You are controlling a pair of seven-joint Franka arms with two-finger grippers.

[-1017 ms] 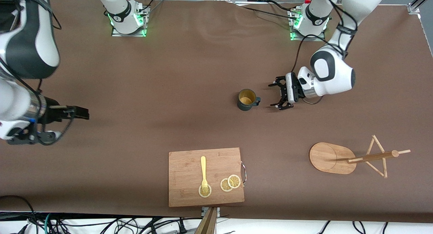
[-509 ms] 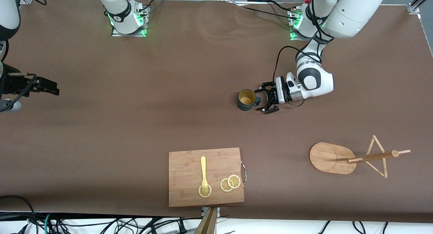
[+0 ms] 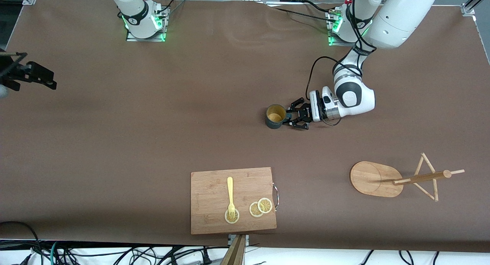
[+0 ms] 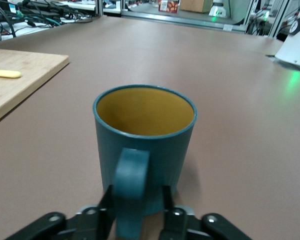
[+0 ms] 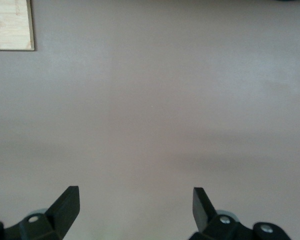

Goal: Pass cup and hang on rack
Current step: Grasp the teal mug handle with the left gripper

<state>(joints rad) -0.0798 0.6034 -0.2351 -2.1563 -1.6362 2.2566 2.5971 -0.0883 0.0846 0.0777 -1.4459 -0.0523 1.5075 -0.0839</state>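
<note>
The dark teal cup [image 3: 275,116] stands upright mid-table, its handle toward the left arm's end. My left gripper [image 3: 293,118] is low at the table beside it. In the left wrist view the cup [image 4: 145,135] fills the middle and my left gripper [image 4: 137,196] has its fingers on either side of the handle [image 4: 131,190], with a small gap at one finger. The bamboo rack [image 3: 373,179] stands nearer the front camera, toward the left arm's end. My right gripper [image 3: 46,78] is open and empty at the right arm's end of the table, wide open in its own view [image 5: 135,201].
A wooden cutting board [image 3: 210,215] with a yellow fork [image 3: 230,192] and lemon slices [image 3: 260,207] lies near the front edge. Its corner shows in the left wrist view [image 4: 20,75] and in the right wrist view [image 5: 10,25]. Brown table all around.
My left gripper moved in to the cup, its fingers came around the handle and narrowed, and the cup shifted slightly toward the right arm's end. My right arm drew back toward its end.
</note>
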